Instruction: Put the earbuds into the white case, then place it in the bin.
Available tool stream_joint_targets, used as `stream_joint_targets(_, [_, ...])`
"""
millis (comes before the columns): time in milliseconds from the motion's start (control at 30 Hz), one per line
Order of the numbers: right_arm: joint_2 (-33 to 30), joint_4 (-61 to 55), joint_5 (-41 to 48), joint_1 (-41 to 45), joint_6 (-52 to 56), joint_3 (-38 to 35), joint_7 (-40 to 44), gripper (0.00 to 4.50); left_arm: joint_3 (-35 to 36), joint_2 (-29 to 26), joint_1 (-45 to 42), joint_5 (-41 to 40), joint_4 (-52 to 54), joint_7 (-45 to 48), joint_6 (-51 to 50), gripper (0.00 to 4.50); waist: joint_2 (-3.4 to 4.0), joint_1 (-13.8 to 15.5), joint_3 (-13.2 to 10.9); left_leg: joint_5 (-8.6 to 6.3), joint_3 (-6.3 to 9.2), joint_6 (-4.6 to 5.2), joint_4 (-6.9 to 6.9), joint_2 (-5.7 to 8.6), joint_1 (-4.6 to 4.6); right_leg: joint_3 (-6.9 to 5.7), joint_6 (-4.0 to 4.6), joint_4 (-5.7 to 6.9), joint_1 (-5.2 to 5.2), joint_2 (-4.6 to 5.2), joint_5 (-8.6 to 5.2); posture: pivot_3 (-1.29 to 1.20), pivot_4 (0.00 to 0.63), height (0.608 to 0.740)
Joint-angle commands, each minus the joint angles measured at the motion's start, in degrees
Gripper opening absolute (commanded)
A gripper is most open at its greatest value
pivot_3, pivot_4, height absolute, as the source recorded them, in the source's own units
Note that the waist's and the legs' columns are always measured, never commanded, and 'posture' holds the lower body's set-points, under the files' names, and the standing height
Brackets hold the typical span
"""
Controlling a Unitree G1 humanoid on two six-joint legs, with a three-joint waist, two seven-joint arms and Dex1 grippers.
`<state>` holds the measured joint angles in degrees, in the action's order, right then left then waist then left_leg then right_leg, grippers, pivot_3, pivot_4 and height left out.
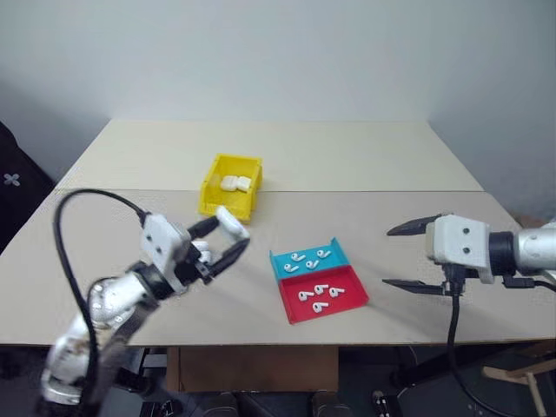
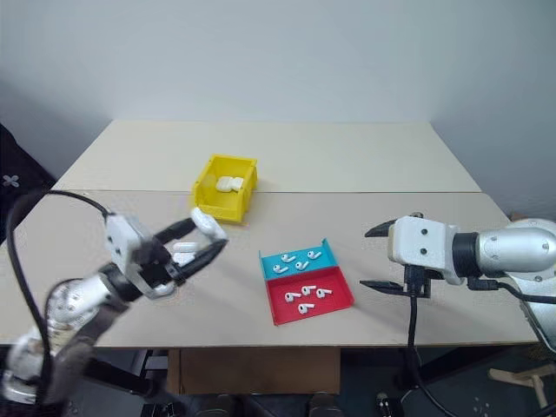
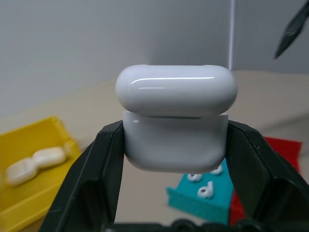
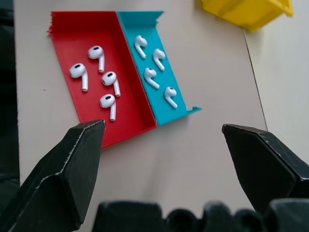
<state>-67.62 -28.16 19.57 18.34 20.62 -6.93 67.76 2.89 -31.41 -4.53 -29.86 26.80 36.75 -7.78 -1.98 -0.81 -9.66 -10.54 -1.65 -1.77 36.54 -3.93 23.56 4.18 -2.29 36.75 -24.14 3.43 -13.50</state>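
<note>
Left wrist view shows the left claw (image 3: 176, 159) clamping the white case (image 3: 176, 118) above the tabletop (image 1: 347, 156), lid closed, so the wide-open, empty right claw (image 1: 415, 256) needn't lift it first.

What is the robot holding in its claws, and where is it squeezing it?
The left gripper pinches a white case by the two sides of its lower half, lid shut. The right gripper is open and holds nothing.
</note>
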Motion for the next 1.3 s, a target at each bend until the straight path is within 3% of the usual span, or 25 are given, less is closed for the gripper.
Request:
stream_joint_targets(33, [-0.4,-2.6,0.1,3.7,1.5,3.4,0.9,4.50,-1.5,2.4,0.0,3.3,-7.0,9.1,13.6,2.79,0.00,0.0,0.0,0.00,0.01,0.00,0.03,-0.01,-0.02,0.00,-0.08,0.00,0.01,-0.01,-0.17,0.00,0.150,0.740])
stream_joint_targets(233, [0.5,-3.4,-4.0,9.6,0.7,12.5,3.6,4.50,-2.7,5.6,0.0,4.6,-16.2,17.0,24.5,2.79,0.01,0.0,0.0,0.00,-0.01,0.01,0.30,-0.01,0.16,0.02,-0.19,-0.03,0.00,0.02,-0.11,0.00,0.150,0.740])
stream_joint_targets(500, [3.7,-1.6,-12.6,22.4,9.4,27.5,9.0,4.50,-2.4,5.0,0.9,1.0,-18.4,24.1,24.9,2.79,0.06,-0.3,0.0,-0.01,-0.01,0.02,0.30,-0.04,0.18,0.01,-0.27,0.01,-0.07,0.01,-0.06,0.00,0.150,0.740])
stream_joint_targets(600, [6.4,0.2,-16.7,26.2,11.2,32.9,10.7,3.93,-2.4,3.3,3.7,0.5,-16.5,25.6,22.7,2.79,0.07,-0.5,0.0,-0.01,-0.01,0.03,0.29,-0.05,0.18,0.00,-0.26,0.03,-0.10,0.00,-0.07,0.00,0.150,0.740])
stream_joint_targets(700, [9.5,2.2,-20.0,28.6,12.8,36.1,10.6,2.95,-2.5,3.4,4.2,1.0,-16.6,26.1,23.9,2.79,0.07,-0.3,0.0,-0.02,-0.02,0.05,0.29,-0.06,0.20,0.00,-0.25,0.05,-0.14,0.00,-0.07,0.00,0.150,0.740])
stream_joint_targets(733, [10.4,2.9,-21.5,29.1,12.8,37.3,10.6,2.95,-2.6,3.7,4.0,2.1,-17.5,26.4,25.7,2.79,0.07,-0.2,0.0,-0.02,-0.02,0.05,0.29,-0.06,0.20,-0.01,-0.22,0.05,-0.13,0.00,-0.07,0.00,0.150,0.740])
stream_joint_targets(1267, [17.6,9.8,-31.4,29.0,11.6,42.9,11.6,2.95,-3.3,4.3,6.8,3.8,-16.4,27.6,31.0,2.79,0.08,-0.1,0.0,-0.04,-0.02,0.08,0.29,-0.07,0.21,-0.05,-0.24,0.08,-0.14,0.00,0.00,0.00,0.150,0.740])
stream_joint_targets(1300, [17.7,10.1,-31.7,28.8,11.3,43.0,11.6,2.77,-3.3,4.5,6.8,3.2,-16.2,27.6,30.9,2.79,0.08,-0.1,0.0,-0.04,-0.02,0.08,0.29,-0.07,0.20,-0.05,-0.20,0.09,-0.14,0.00,-0.03,0.00,0.150,0.740])
